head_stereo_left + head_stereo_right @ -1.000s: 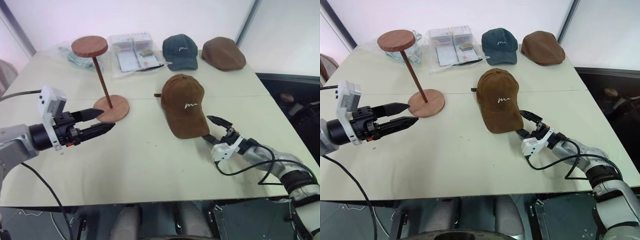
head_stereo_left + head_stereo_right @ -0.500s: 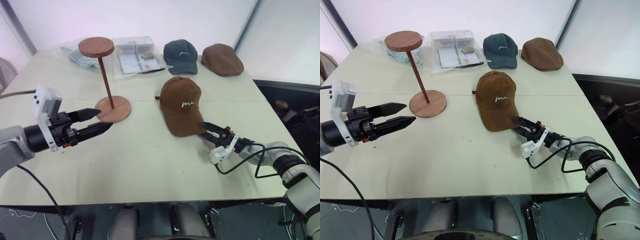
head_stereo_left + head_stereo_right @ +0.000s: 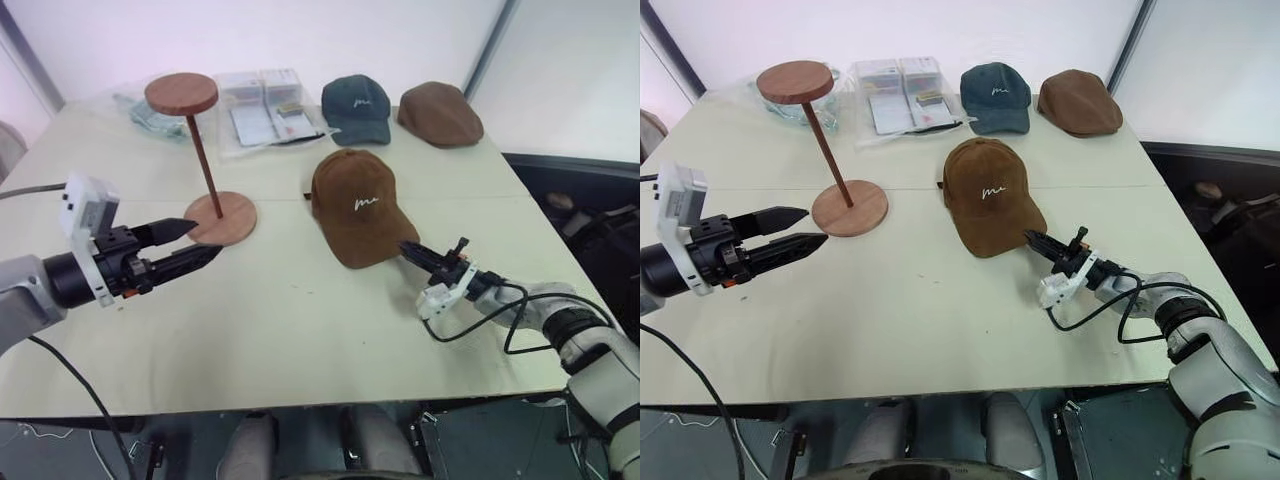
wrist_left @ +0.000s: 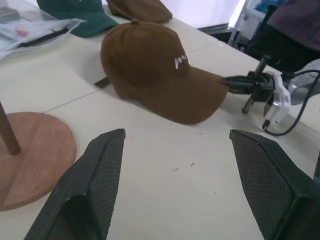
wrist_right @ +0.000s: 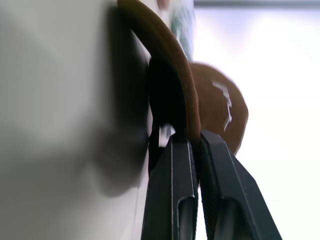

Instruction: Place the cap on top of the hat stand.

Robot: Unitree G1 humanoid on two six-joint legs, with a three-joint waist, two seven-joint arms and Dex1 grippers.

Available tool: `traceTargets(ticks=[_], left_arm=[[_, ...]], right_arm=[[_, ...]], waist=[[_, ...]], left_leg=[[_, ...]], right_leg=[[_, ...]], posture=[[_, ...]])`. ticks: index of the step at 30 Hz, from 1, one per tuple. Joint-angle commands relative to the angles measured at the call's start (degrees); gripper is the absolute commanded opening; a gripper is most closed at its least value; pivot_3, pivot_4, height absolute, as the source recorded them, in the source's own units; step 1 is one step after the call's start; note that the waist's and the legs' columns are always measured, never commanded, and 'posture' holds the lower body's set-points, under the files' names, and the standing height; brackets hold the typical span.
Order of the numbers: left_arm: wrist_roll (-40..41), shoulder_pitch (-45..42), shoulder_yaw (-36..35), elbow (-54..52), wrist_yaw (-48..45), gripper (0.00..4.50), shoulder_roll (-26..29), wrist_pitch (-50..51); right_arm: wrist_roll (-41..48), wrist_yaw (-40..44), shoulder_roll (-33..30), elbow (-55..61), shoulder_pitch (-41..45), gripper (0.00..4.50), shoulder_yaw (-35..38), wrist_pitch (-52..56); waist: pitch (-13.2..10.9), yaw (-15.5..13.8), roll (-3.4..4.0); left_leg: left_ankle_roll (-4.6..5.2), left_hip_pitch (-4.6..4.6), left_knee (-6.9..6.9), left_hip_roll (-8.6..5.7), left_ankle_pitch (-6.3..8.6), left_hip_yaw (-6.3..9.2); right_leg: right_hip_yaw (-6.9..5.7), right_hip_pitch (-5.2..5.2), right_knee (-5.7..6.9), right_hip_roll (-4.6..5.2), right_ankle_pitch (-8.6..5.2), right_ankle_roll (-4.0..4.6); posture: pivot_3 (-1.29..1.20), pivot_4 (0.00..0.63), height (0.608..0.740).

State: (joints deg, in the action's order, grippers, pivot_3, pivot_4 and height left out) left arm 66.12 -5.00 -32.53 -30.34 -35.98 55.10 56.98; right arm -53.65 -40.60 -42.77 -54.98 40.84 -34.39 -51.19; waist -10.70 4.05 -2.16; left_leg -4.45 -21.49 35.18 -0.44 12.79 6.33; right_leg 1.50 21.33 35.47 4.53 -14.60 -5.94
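Pinching the brim of the cap, the right gripper is clenched on it; the left gripper hangs spread beside the hat stand.

— What do we record of the room?

— A pale tabletop with a seam running across it. Beyond its far edge we note a plain white wall, brightly and evenly lit, with dark upright frame bars near both far corners.

— Past the right edge?

— A dark area, contents unclear.
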Motion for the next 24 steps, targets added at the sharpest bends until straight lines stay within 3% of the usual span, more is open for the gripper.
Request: traceTargets(ticks=[1, 6, 11, 19, 24], left_arm=[[-0.2, 0.4, -3.5, -0.3, -0.4, 3.49, 1.9, -0.7], [-1.2, 2.0, -9.1, 2.8, -3.3, 3.49, 5.1, -0.2], [-4.3, 4.9, -14.2, 5.9, -8.9, 3.49, 8.9, -0.5], [-7.0, 4.7, -22.2, 10.4, -13.2, 3.49, 12.0, 0.1], [-9.4, 6.5, -25.8, 11.0, -15.2, 3.49, 12.1, 0.6]], right_arm=[[13.0, 8.2, 1.1, 6.9, 1.9, 0.06, 10.1, 4.9], [22.0, 19.1, 4.7, 26.1, 2.3, 0.06, 19.4, 16.4], [26.5, 28.0, 10.2, 40.5, 5.0, 0.06, 24.2, 27.3], [28.9, 37.9, 23.8, 56.7, 8.7, 0.06, 21.1, 37.2], [29.4, 41.0, 30.0, 60.2, 10.1, 0.06, 20.1, 39.5]], waist=[[-0.4, 0.0, 0.46], [-0.6, -0.1, 0.72], [-0.7, -0.1, 0.87], [-0.7, -0.1, 0.88], [-0.7, -0.1, 0.90]], left_leg=[[0.00, -0.03, -0.01, 0.00, 0.00, 0.00], [0.03, -1.14, -0.14, 0.07, -0.03, 0.07], [0.03, -1.58, -0.30, 0.16, -0.03, 0.07], [0.02, -1.78, -0.21, 0.16, -0.03, 0.07], [0.01, -1.78, -0.21, 0.16, -0.03, 0.07]], right_leg=[[0.00, 0.07, 0.06, 0.00, 0.01, 0.01], [-0.01, 1.61, 0.86, -0.14, -0.12, -0.19], [-0.03, 2.19, 1.00, -0.27, -0.10, -0.23], [-0.04, 2.29, 0.88, -0.27, -0.18, -0.09], [-0.05, 2.32, 0.90, -0.27, -0.17, -0.10]], posture=[[0.00, 0.150, 0.740], [0.00, 0.150, 0.740], [0.00, 0.150, 0.740], [0.00, 0.150, 0.740], [0.00, 0.150, 0.740]])
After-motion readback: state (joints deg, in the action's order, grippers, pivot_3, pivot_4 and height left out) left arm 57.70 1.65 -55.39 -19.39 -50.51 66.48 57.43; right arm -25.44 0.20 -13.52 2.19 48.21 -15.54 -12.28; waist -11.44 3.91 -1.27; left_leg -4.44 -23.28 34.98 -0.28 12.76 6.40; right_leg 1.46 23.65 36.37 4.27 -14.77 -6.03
